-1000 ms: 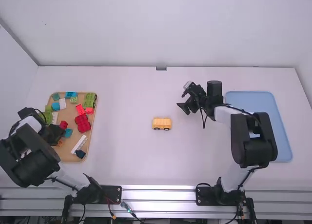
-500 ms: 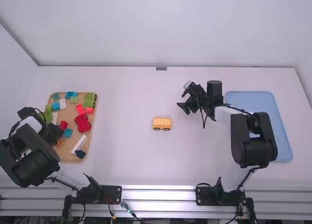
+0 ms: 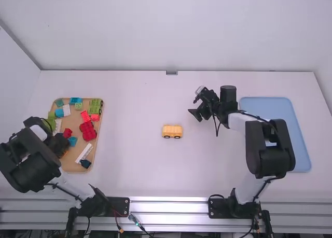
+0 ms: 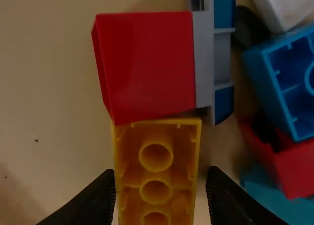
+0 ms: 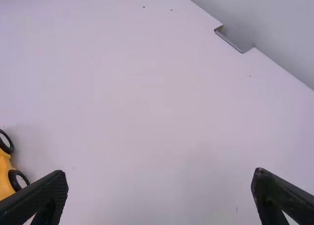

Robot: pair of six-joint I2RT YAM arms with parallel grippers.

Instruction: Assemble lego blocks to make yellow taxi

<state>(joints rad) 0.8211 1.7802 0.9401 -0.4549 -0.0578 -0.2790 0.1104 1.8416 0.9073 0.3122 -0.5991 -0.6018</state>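
Found yellow block (image 4: pixel 156 178) ungripped between parted left jaws and, in high view, wheeled yellow base (image 3: pixel 172 129) towards seven o'clock from wide-spread, empty right jaws.

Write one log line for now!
left pincer: open, fingers either side of yellow block | right pincer: open | yellow car: on table
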